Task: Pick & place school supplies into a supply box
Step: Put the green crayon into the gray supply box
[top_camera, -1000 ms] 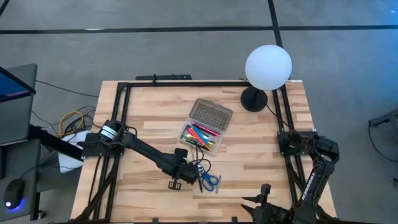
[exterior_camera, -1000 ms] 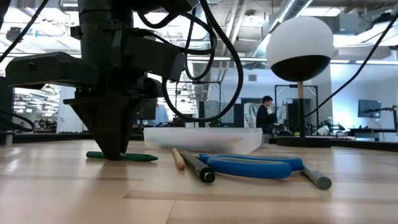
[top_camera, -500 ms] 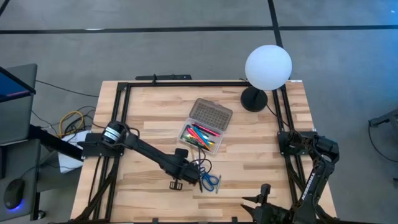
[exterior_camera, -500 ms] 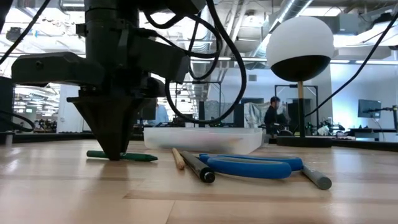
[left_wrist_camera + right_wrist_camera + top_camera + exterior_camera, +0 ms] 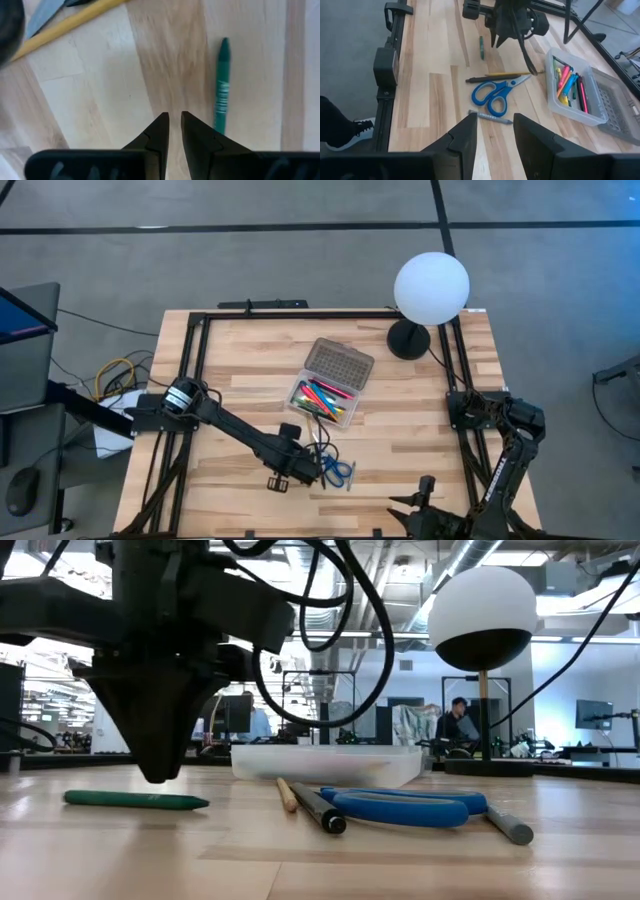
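Now left pincer point(image 5: 172, 119) narrowly apart, empty, beside green crayon point(image 5: 222, 85).

No text, label, brand or number can be read here except "TROSSEN" on the right arm. The green crayon point(image 5: 221, 88) carries pale printing on its wrapper, and the grey pen point(image 5: 490, 116) lying near the scissors point(image 5: 496, 93) has small marks along its barrel, but both are too small and blurred to make out.
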